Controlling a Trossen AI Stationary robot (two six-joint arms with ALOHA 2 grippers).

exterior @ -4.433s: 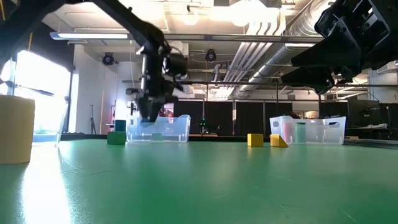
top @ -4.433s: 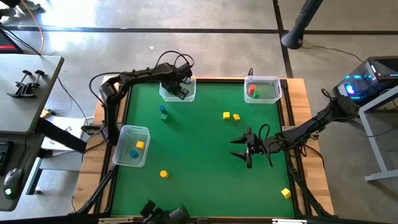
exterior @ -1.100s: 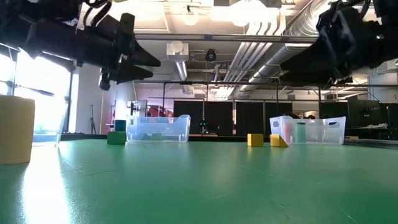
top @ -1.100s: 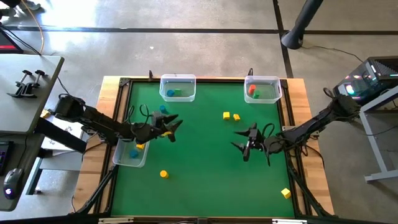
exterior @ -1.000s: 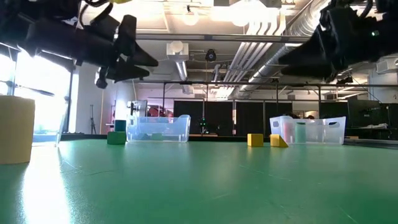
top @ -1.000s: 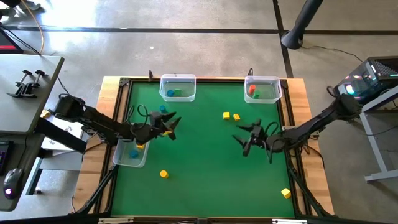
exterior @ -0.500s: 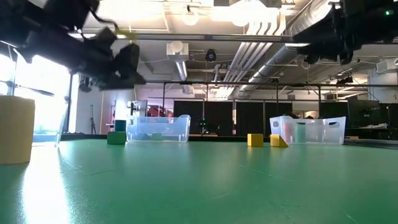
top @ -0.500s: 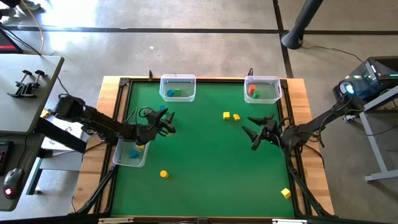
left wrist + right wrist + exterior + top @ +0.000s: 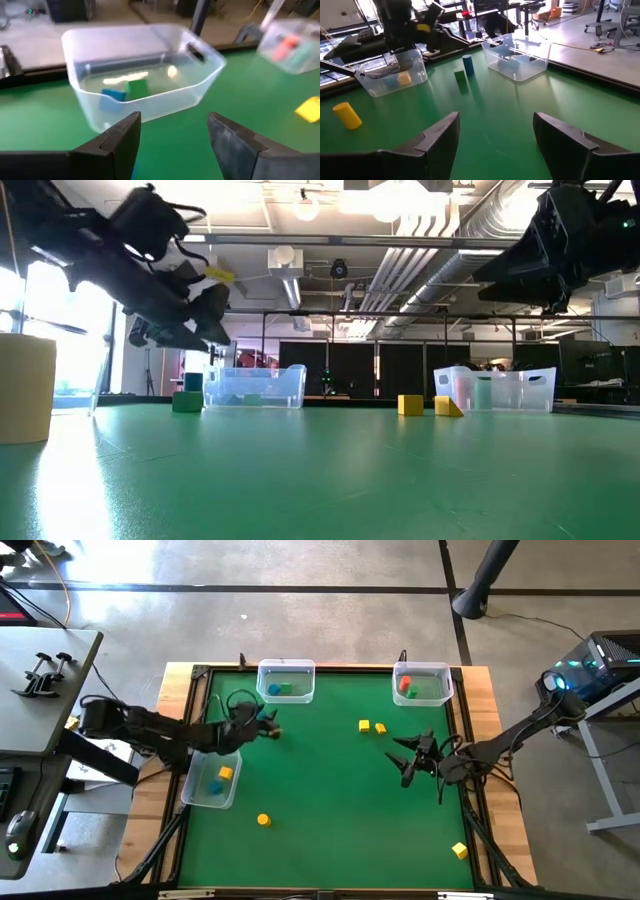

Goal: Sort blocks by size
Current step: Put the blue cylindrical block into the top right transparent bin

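My left gripper point(image 9: 264, 723) hangs open over the left half of the green mat, with nothing between its fingers point(image 9: 122, 137). It faces the far-left clear bin point(image 9: 142, 75), which holds a blue block point(image 9: 114, 95) and a green block point(image 9: 136, 86). A blue cylinder point(image 9: 467, 64) and a green block point(image 9: 460, 76) stand on the mat near that gripper. My right gripper point(image 9: 405, 757) hangs open and empty above the right half of the mat. Two yellow blocks point(image 9: 365, 725) point(image 9: 380, 727) lie on the mat on its far side, right of centre.
A far-right bin point(image 9: 422, 684) holds a red and a green block. A bin at the left edge point(image 9: 212, 778) holds a blue and a yellow block. A yellow cylinder point(image 9: 263, 820) and a yellow block point(image 9: 459, 851) lie nearer the front. Wooden rails point(image 9: 480, 720) frame the mat.
My left gripper has come away from the table's far edge and swung round, so it now faces the far-left bin, and it has sunk a little. My right gripper has drifted a little toward the far right.
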